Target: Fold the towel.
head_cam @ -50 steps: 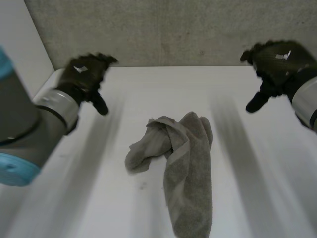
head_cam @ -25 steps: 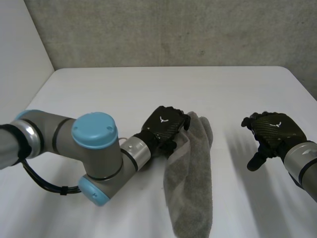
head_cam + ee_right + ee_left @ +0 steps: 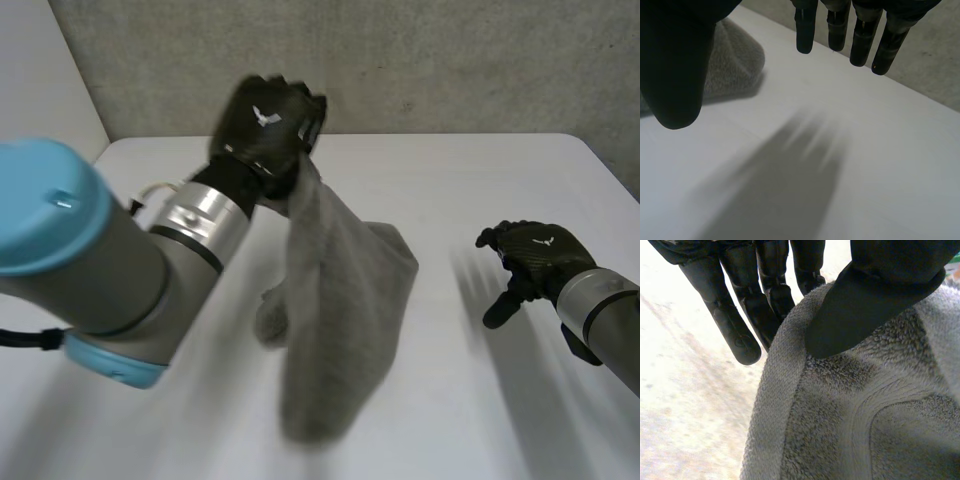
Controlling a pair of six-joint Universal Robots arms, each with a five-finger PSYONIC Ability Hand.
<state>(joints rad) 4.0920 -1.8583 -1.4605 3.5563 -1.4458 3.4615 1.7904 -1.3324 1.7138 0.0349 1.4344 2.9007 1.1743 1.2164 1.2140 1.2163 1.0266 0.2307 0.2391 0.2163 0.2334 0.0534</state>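
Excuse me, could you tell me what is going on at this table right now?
The robot is working on folding a grey towel. Its left hand pinches one edge between thumb and fingers and holds it up, so the rest hangs down over the white table. The right hand hovers open beside the towel, holding nothing. No fold is made yet.

Grey terry towel [image 3: 340,300], rumpled, not folded. Pinched at a hemmed edge between thumb and fingers of the left hand [image 3: 265,125], held high above the surface [image 3: 450,180]. Draped downward in one long hanging fold, lower end blurred.
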